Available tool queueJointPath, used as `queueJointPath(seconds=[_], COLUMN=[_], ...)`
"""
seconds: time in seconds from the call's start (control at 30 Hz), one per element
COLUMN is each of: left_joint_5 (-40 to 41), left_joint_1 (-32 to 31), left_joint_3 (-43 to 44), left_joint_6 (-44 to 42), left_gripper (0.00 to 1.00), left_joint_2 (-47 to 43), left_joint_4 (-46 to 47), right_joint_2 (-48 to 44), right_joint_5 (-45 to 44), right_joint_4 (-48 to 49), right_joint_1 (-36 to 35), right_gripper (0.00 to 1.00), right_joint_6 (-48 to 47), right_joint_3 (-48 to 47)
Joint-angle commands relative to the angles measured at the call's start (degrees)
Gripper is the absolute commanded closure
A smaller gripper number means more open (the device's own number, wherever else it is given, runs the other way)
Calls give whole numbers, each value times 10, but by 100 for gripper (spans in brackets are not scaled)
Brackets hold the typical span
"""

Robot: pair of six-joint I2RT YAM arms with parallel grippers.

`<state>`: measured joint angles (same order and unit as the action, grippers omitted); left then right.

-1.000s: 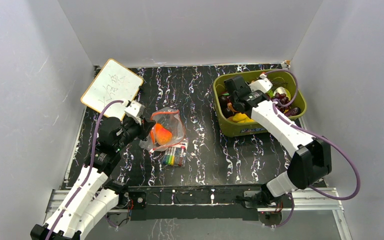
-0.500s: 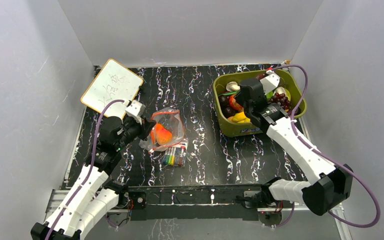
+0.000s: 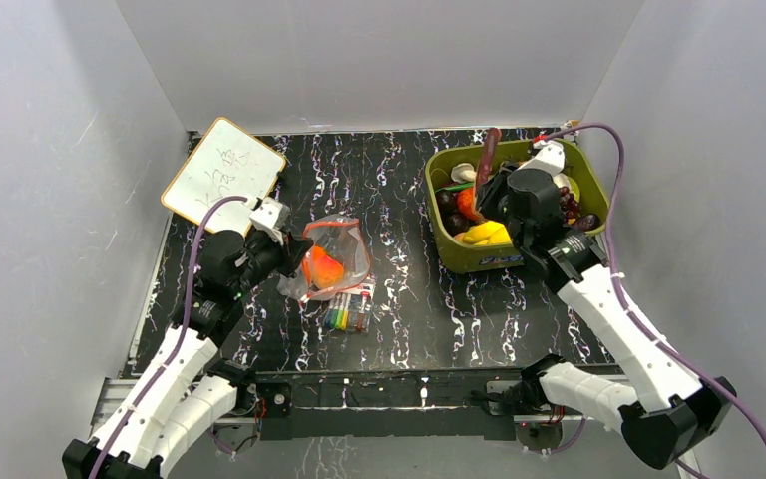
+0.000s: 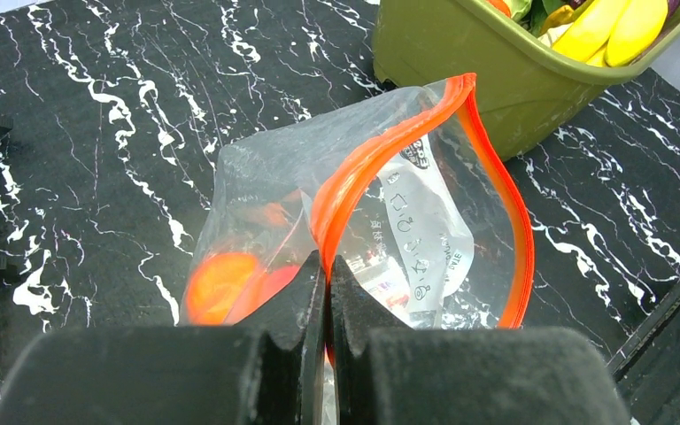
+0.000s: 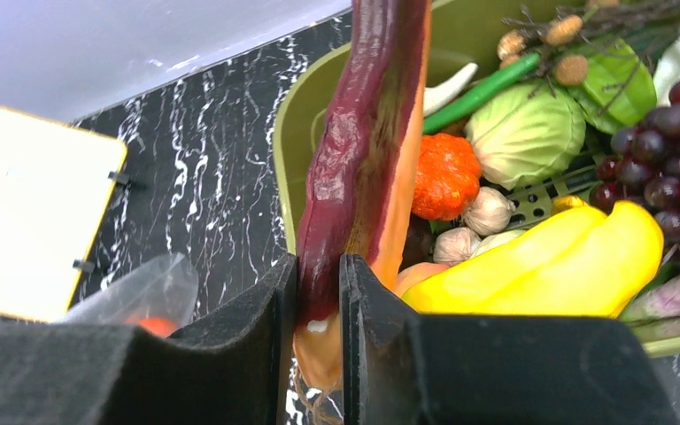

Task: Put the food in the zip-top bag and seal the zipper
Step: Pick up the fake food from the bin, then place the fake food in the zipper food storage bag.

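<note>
The zip-top bag (image 3: 334,257) lies left of the green bin (image 3: 483,261), with an orange piece (image 3: 324,267) inside. The left gripper (image 4: 328,266) pinches its red zipper (image 4: 367,158), leaving the mouth gaping. The whiteboard (image 3: 222,172) sits far left, and the marker pack (image 3: 347,311) touches the bag's near edge. The right gripper (image 5: 319,292) clamps a long purple-orange vegetable (image 5: 363,150), now raised above the bin; a second ago it was down inside.

The zip-top bag (image 4: 266,168) is thin clear film, crinkled and shiny; its zipper (image 4: 381,155) is smooth orange plastic. The bin (image 4: 443,44): smooth olive moulded plastic. The table (image 4: 97,133): black, white-veined, dull sheen. That purple toy vegetable (image 5: 354,150) gleams, waxy.
</note>
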<state>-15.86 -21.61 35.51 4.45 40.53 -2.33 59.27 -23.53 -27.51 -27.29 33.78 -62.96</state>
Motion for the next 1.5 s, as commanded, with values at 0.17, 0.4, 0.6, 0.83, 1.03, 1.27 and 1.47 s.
queueJointPath(seconds=[0.17, 0.4, 0.6, 0.83, 1.03, 1.27, 1.47], left_joint_5=[11, 43, 29, 30, 36, 56, 46], left_joint_1=[-3, -3, -3, -3, -3, -3, -3], left_joint_3=[51, 83, 104, 85, 52, 46, 46], left_joint_6=[-5, -42, -108, -92, -57, -24, -8], left_gripper=[100, 100, 100, 100, 100, 100, 100], left_joint_2=[48, 99, 128, 145, 156, 168, 166], left_joint_4=[84, 136, 157, 162, 184, 169, 172], right_joint_2=[-60, -74, -82, -100, -106, -116, -125], right_joint_5=[127, 253, 381, 482, 538, 620, 684], right_joint_4=[-11, -20, 2, 45, 47, 36, 51], right_joint_1=[1, 1, 1, 1, 1, 1, 1], right_gripper=[100, 100, 100, 100, 100, 100, 100], right_joint_6=[-111, -114, -81, 12, 57, 88, 134], right_joint_3=[-53, -87, -98, -74, -63, -35, 6])
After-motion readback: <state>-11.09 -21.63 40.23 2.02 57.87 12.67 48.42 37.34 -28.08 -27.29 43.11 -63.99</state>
